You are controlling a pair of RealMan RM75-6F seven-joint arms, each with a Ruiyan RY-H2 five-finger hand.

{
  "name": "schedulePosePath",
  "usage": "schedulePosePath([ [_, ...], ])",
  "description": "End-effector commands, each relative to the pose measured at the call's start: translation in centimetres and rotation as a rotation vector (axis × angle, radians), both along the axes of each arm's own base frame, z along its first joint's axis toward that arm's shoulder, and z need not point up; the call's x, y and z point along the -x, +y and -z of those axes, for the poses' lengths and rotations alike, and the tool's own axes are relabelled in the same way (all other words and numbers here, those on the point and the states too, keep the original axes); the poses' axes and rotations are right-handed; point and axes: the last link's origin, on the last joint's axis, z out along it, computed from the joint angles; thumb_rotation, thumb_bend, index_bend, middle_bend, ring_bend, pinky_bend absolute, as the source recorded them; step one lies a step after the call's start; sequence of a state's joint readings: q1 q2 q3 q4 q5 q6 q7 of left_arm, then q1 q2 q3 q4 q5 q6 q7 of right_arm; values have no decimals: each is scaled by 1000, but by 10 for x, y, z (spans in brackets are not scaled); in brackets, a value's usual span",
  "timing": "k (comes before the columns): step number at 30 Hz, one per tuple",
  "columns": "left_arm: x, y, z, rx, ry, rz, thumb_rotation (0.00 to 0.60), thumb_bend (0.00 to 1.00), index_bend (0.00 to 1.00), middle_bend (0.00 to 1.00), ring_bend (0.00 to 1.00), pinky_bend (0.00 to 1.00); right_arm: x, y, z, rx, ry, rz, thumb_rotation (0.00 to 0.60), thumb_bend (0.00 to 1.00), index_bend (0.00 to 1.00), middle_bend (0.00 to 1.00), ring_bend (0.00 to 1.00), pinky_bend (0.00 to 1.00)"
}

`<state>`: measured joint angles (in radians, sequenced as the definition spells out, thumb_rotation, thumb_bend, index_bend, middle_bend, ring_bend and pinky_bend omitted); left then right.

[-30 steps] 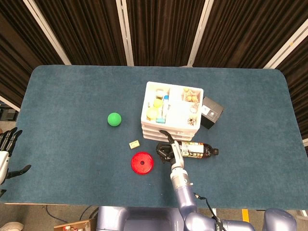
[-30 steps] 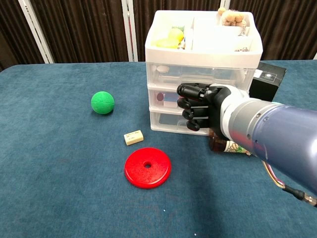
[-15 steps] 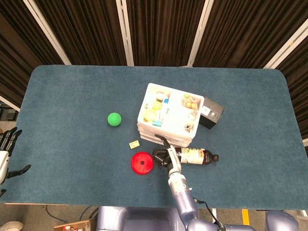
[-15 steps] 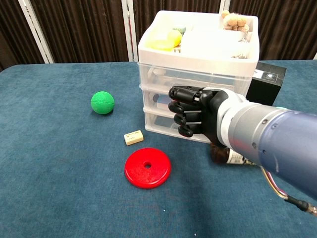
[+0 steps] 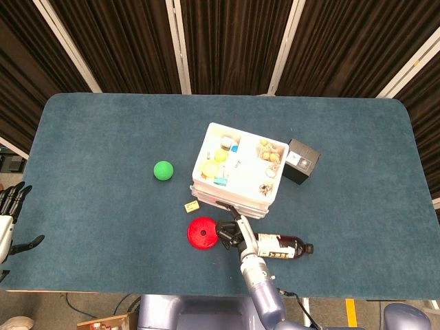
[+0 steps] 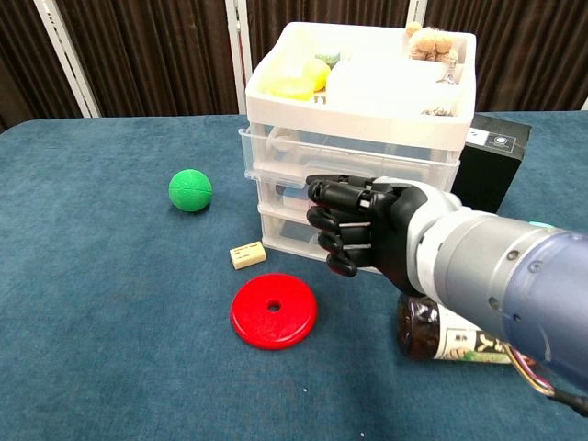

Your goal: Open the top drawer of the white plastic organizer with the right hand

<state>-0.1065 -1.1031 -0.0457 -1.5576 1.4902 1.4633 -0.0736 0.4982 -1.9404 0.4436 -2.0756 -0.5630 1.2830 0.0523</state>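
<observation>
- A dark blue table (image 5: 96, 137) with a felt-like top, set before dark curtains (image 5: 227, 41).
- A green ball (image 5: 163, 170) resting on the table, well apart from the other items.
- A flat red disc (image 5: 203, 232) with a centre hole.
- A small cream block (image 5: 192, 205), just beyond the disc.
- A dark bottle (image 5: 282, 246) with a printed label, lying on its side.
- A black box (image 5: 301, 161) with a white mark on top.

Looks like a robot lab or test studio, not anyone's home: a table (image 5: 103, 137) covered in blue felt, dark curtains (image 5: 227, 41) with white poles behind it, loose cables (image 5: 89, 302) on the floor, and random test props scattered on top.
</observation>
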Motion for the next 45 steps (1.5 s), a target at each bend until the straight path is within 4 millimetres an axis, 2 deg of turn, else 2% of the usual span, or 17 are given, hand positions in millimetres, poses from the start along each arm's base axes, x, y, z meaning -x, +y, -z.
schedulePosePath([
  [1, 0, 0, 0, -1, 0, 1, 600, 34, 9, 0, 0, 55, 0, 0, 1, 1, 2, -5, 600, 708, 208, 883, 829, 887],
  [22, -1, -1, -1, -4, 0, 5, 600, 35, 8, 0, 0, 55, 3, 18, -3, -52, 16, -52, 600, 708, 238, 883, 828, 887],
  [28, 0, 0, 0, -4, 1, 4, 600, 35, 8, 0, 0, 55, 4, 16, -5, -30, 33, -62, 600, 708, 238, 883, 827, 887],
  [36, -1, -1, 0, -2, 1, 6, 600, 36, 8, 0, 0, 55, 11, 20, -13, 8, 130, -143, 600, 708, 242, 882, 826, 887],
  [45, -1, 0, 1, 1, 7, 5, 600, 34, 9, 0, 0, 55, 15, 25, -28, 53, 202, -230, 600, 708, 303, 882, 826, 887],
])
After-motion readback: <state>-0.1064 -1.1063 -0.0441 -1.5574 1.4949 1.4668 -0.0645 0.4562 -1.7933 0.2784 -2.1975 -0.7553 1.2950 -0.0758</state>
